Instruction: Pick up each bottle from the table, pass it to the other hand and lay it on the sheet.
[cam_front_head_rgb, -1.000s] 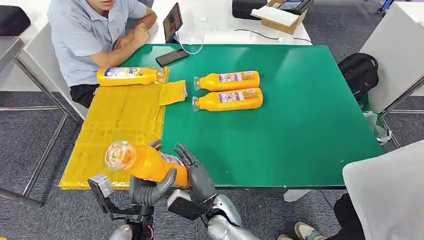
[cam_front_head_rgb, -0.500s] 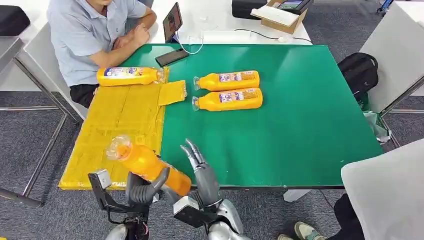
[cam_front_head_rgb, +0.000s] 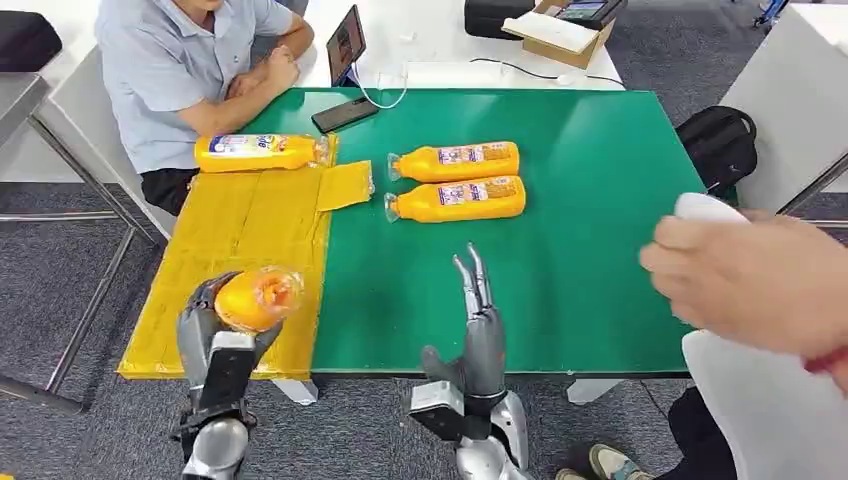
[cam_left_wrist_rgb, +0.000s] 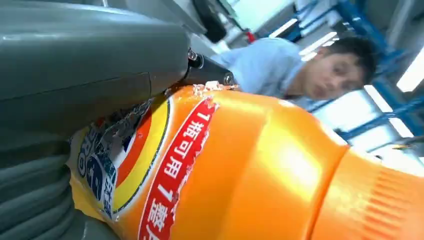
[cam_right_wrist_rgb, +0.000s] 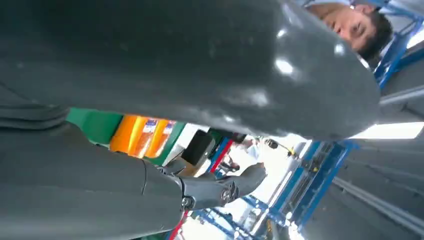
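My left hand (cam_front_head_rgb: 215, 335) grips an orange bottle (cam_front_head_rgb: 256, 297) above the near edge of the yellow sheet (cam_front_head_rgb: 240, 250); the bottle's clear end faces the camera. The left wrist view shows the same orange bottle (cam_left_wrist_rgb: 240, 165) close up, with its label, against my left hand (cam_left_wrist_rgb: 75, 70). My right hand (cam_front_head_rgb: 478, 325) stands empty over the green table (cam_front_head_rgb: 600, 200), fingers straight and pointing away from me. Another orange bottle (cam_front_head_rgb: 262, 152) lies on the sheet's far end. Two orange bottles (cam_front_head_rgb: 455, 161) (cam_front_head_rgb: 457, 199) lie side by side on the green table.
A person in a light blue shirt (cam_front_head_rgb: 170, 70) sits at the far left corner, beside a phone (cam_front_head_rgb: 343, 114) and a tablet (cam_front_head_rgb: 345, 44). Another person's hand (cam_front_head_rgb: 760, 285) holding something white reaches in at the right. A black backpack (cam_front_head_rgb: 718, 145) sits beside the table.
My right hand moved right over the table. My left hand carried the bottle left, over the sheet. A person's hand came in at the right.
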